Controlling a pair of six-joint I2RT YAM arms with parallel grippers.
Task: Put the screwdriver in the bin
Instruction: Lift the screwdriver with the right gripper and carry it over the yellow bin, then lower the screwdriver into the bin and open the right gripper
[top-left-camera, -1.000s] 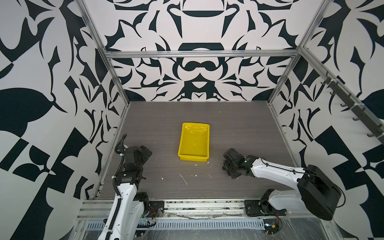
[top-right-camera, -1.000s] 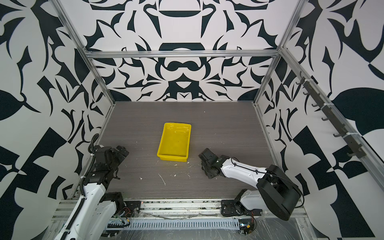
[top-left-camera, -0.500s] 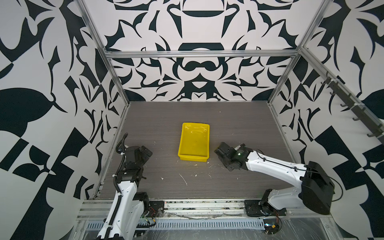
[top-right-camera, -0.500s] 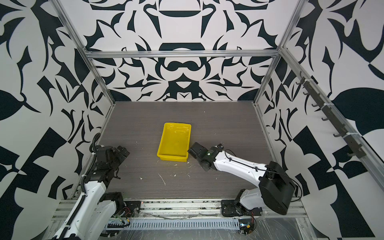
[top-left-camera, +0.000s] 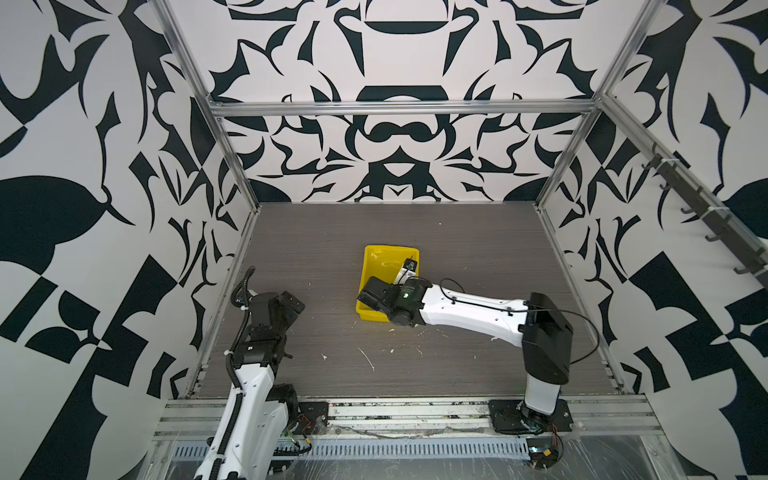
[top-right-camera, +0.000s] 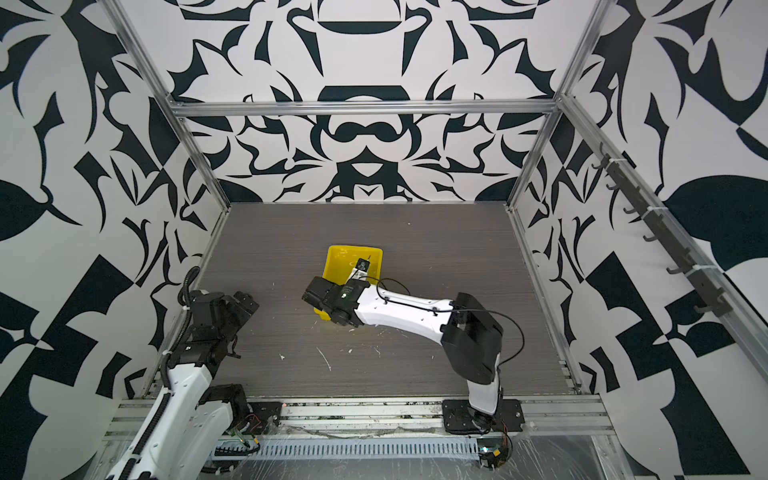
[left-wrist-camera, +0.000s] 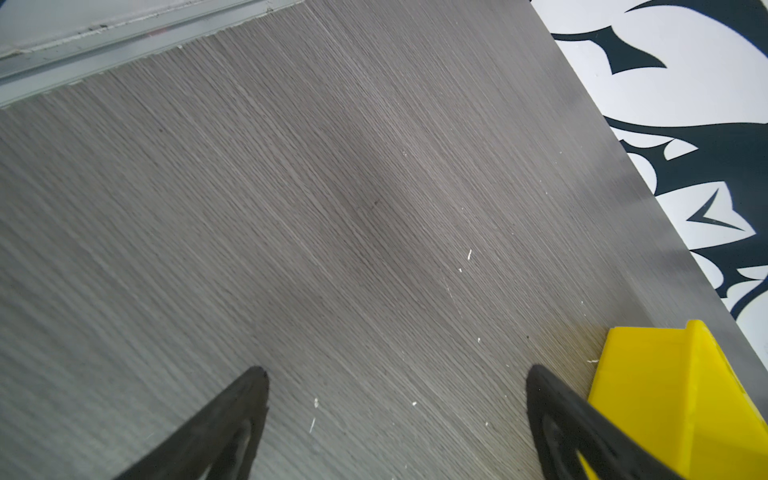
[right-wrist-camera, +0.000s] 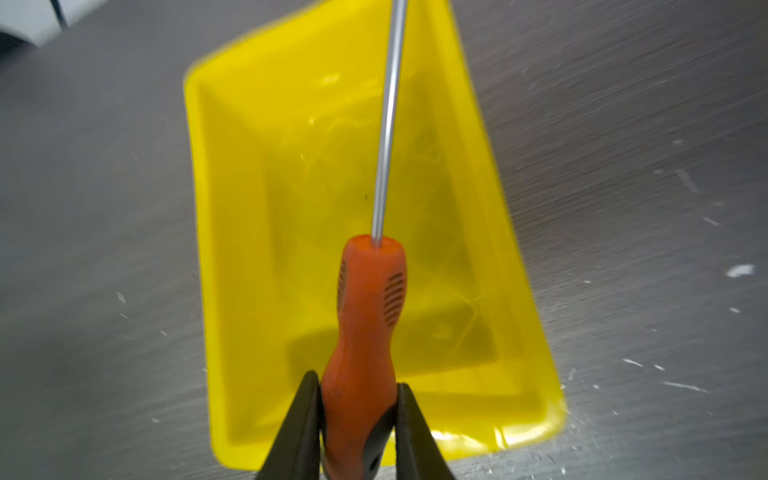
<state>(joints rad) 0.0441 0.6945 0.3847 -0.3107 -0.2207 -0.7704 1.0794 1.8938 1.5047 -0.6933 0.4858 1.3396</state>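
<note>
Grey wood-grain tabletop (top-left-camera: 457, 249) sits inside black-and-white patterned walls (top-left-camera: 399, 62). In the right wrist view, the right gripper (right-wrist-camera: 357, 380) is clamped on the lower end of the orange-handled screwdriver (right-wrist-camera: 365, 299). The thin metal shaft points along the length of the yellow bin (right-wrist-camera: 199, 174) and runs out of frame. The tool is over the bin's glossy inside; whether it touches the floor cannot be told. In both top views the right gripper (top-left-camera: 409, 266) (top-right-camera: 361, 264) is over the bin's near end. White flecks (top-left-camera: 365, 357) dot the table nearer the front. The left gripper (left-wrist-camera: 397, 374) (top-left-camera: 291, 299) has its fingers spread and holds nothing, well apart from the bin on the left.
</note>
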